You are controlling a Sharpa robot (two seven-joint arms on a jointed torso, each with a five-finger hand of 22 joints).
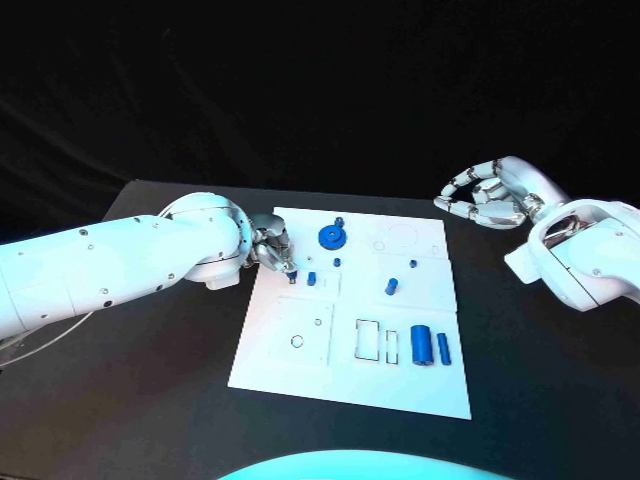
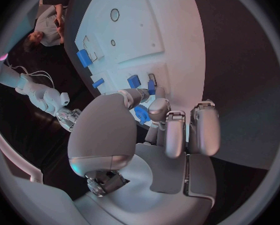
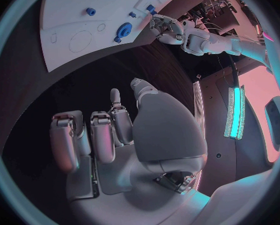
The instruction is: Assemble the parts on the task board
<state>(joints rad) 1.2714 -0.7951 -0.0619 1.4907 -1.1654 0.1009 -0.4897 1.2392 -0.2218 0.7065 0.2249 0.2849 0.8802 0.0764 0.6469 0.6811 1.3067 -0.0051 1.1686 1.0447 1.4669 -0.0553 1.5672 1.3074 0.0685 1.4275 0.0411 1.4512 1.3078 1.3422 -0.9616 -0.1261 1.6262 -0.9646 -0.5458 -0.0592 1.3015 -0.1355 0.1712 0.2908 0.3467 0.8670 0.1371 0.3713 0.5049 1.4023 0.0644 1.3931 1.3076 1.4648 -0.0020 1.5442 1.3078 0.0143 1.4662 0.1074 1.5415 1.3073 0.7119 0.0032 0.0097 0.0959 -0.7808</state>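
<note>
The white task board [image 1: 352,375] lies in the middle of the black table. A blue gear [image 1: 330,236] sits near its far edge, with small blue parts [image 1: 312,278] [image 1: 391,286] further in. A blue cylinder [image 1: 423,345] and a thin pin [image 1: 443,347] lie near the right side. My left hand [image 1: 273,245] hovers at the board's far left edge, fingers curled down toward it. In the left wrist view a blue piece [image 2: 142,116] shows between thumb and finger; whether it is pinched is unclear. My right hand [image 1: 486,195] hangs beyond the board's far right corner, fingers apart, holding nothing.
Black table [image 1: 133,400] surrounds the board on all sides. Outlined slots and a small ring [image 1: 297,341] mark the board's near half. In the right wrist view the board [image 3: 71,45] and the gear [image 3: 122,31] lie ahead of the palm, with my left hand [image 3: 168,29] beyond them.
</note>
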